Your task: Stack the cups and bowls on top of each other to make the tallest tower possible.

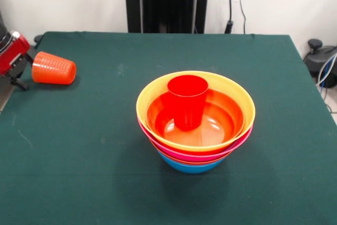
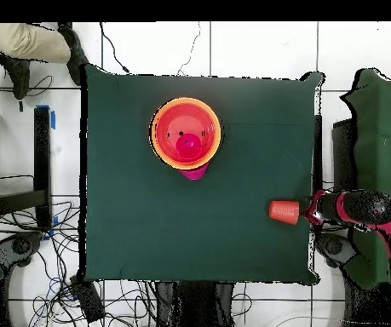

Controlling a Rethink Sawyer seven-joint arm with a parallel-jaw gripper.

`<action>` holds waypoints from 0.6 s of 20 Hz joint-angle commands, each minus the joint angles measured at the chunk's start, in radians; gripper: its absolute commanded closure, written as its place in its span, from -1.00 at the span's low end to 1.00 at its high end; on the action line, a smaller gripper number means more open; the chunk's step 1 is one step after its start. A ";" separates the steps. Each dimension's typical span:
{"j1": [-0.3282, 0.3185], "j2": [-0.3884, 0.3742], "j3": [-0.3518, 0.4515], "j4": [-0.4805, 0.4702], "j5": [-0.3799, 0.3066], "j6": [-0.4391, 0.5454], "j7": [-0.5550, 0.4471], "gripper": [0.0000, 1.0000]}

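The tower stands mid-table: nested large bowls with a yellow-orange rim on top, red inside it, pink below and blue lowest. The red cup stands upright at its centre. From overhead the tower is a round orange-red disc with the red cup in it. The orange ribbed cup lies on its side at the table's left edge, wide end toward my gripper. The gripper is right against the orange cup. Overhead, my gripper meets the orange cup at the right edge.
A person's beige-clad limb shows beyond the overhead view's top-left table corner. A second green surface lies past the right edge there. Cables and a black device sit off the table's right side in the front view.
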 commanded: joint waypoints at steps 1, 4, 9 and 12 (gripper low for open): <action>0.039 0.007 -0.049 0.092 -0.065 -0.042 -0.090 -1.00; 0.047 -0.042 -0.030 0.116 -0.067 -0.059 -0.082 -1.00; 0.046 -0.132 0.002 0.153 -0.060 -0.087 -0.061 -1.00; 0.050 -0.199 0.018 0.170 -0.052 -0.082 -0.054 -1.00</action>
